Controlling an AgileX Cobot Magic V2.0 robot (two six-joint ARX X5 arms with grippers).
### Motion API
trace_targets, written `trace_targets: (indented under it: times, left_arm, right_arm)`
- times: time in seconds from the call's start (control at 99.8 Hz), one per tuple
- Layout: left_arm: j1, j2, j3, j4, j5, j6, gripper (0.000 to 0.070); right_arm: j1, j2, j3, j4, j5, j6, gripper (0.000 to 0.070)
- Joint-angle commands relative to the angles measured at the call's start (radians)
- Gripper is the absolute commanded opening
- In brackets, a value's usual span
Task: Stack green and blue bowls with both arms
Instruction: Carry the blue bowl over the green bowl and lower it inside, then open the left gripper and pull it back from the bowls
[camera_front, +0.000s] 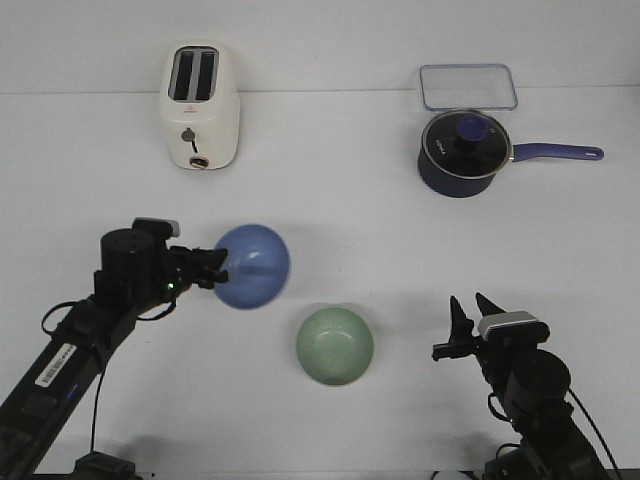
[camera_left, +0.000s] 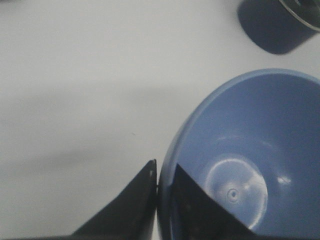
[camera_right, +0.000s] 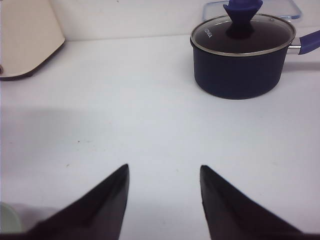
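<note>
Closed on the rim of the periwinkle blue matte bowl (camera_front: 252, 266) are the jaws of the left gripper (camera_front: 213, 267), one thin black finger (camera_left: 131, 205) outside the wall and the other inside the bowl. On the right gripper (camera_front: 467, 318) the jaws stand apart with nothing between them, only bare table showing in the gap in the right wrist view.

On the white table (camera_front: 330, 190), the biggest thing is the cream two-slot toaster (camera_front: 200, 107), at the far left. At the far right stands the dark navy saucepan with a glass lid and a blue handle (camera_front: 465, 152), and just behind it lies the clear rectangular plastic lid (camera_front: 468, 86).

The blue bowl is held tilted on its side, lifted, between the left arm and the middle of the table. The pale sage green matte bowl (camera_front: 335, 346) sits upright on the table, near the blue one and closer to the robot, apart from it. The right gripper is beside the green bowl, not touching it.
</note>
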Motion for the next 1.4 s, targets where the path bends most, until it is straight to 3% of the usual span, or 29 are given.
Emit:
trace_targets:
  times: [0.0,0.321,0.681,0.722,0.822,0.872,1.112,1.293,1.333,1.393]
  left_arm:
    - [-0.062,-0.002,-0.014,0.015,0.007,-0.027,0.0014]
    - [-0.329,0.095,-0.031,0.087,0.006,-0.045,0.0014]
    - [-0.446,0.227,-0.031,0.147,0.002,-0.049,0.0022]
    - [-0.454,0.233,-0.031,0.148,0.002,-0.049,0.0055]
    - [-0.465,0.232,-0.031,0.16,0.002,-0.048,0.0237]
    - [-0.466,0.227,-0.03,0.17,0.002,-0.048,0.0274]
    - [-0.383,0.14,-0.029,0.154,-0.036,-0.019,0.027]
    - [-0.264,0.014,-0.029,0.128,-0.224,0.062,0.0248]
    - [-0.231,-0.015,-0.029,0.125,-0.276,0.08,0.021]
    - [-0.179,-0.056,-0.029,0.121,-0.328,0.12,0.0084]
  right_arm:
    - [0.001,0.003,0.007,0.006,0.0,-0.008,0.0274]
    - [0.002,0.003,0.007,0.006,-0.001,-0.007,0.0274]
    - [0.002,0.003,0.007,0.006,0.0,-0.007,0.0274]
    - [0.002,0.003,0.007,0.006,0.0,-0.008,0.0274]
    - [0.002,0.003,0.007,0.006,0.0,-0.008,0.0274]
    - [0.002,0.003,0.007,0.006,0.0,-0.008,0.0274]
    - [0.002,0.003,0.007,0.006,0.005,-0.008,0.0274]
    - [0.001,0.003,0.007,0.007,0.028,-0.008,0.027]
    - [0.001,0.003,0.007,0.007,0.029,-0.008,0.0261]
    - [0.001,0.003,0.007,0.007,0.034,-0.008,0.0227]
